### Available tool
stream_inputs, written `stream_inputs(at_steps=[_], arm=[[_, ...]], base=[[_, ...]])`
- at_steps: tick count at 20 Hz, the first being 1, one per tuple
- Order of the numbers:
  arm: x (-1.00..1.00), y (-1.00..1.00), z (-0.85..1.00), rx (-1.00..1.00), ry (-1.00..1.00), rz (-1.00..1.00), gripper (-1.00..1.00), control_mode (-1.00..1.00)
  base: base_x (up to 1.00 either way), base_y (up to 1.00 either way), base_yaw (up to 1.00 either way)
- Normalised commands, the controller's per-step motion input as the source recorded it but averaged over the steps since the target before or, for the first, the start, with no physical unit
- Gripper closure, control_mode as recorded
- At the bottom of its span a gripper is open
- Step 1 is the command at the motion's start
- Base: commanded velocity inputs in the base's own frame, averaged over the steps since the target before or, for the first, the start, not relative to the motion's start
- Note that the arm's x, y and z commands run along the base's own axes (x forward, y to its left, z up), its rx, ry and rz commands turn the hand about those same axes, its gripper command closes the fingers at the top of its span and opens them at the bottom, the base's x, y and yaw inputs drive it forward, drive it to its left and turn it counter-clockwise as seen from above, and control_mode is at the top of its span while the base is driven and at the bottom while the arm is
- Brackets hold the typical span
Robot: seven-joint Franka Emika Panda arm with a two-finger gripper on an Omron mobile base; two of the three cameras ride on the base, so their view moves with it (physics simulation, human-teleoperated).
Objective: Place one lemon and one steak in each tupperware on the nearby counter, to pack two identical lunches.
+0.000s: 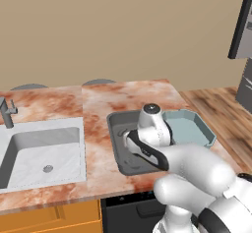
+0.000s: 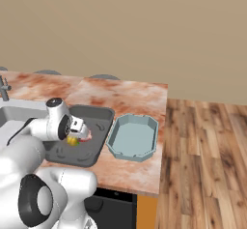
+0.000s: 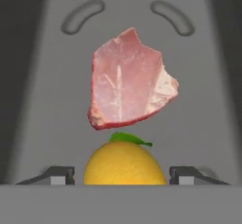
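My gripper [image 3: 122, 176] hangs low over the dark grey tupperware [image 3: 208, 100], pointing down into it. A yellow lemon [image 3: 124, 164] with a green tip sits between the two fingertips, with a small gap on each side, so the jaws stand open around it. Just beyond it a pink steak [image 3: 130, 79] lies flat on the container's floor. From the right base view, the lemon [image 2: 72, 140] and steak [image 2: 86, 137] show under the gripper [image 2: 77, 135] inside the dark tupperware [image 2: 96, 114]. The pale teal tupperware [image 2: 133, 136] stands empty right beside it on the counter [image 1: 123, 94].
A white sink [image 1: 44, 153] with a grey faucet [image 1: 7, 110] is set into the counter to the left of the containers. The counter ends just right of the teal tupperware [image 1: 189, 129], with wooden floor [image 2: 207, 150] beyond. A beige wall runs behind.
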Motion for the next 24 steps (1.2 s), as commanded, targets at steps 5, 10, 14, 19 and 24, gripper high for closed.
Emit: stream_inputs(at_steps=[5, 10, 14, 19, 24], arm=[[-0.09, -0.01, 0.40, 0.00, -0.09, 0.00, -1.00, -1.00], [-0.64, -0.32, 0.72, 0.00, -0.08, 0.00, -1.00, -1.00], [-1.00, -0.49, 0.99, 0.00, -0.25, 0.01, -1.00, -1.00], [-1.00, -0.24, 1.00, 0.00, -0.41, 0.05, -1.00, -1.00], [-0.95, -0.05, 1.00, -0.01, -0.45, 0.08, -1.00, -1.00]], base=[[0.00, 0.00, 0.00], [0.00, 0.00, 0.00], [0.00, 0.00, 0.00], [0.00, 0.00, 0.00], [0.00, 0.00, 0.00]])
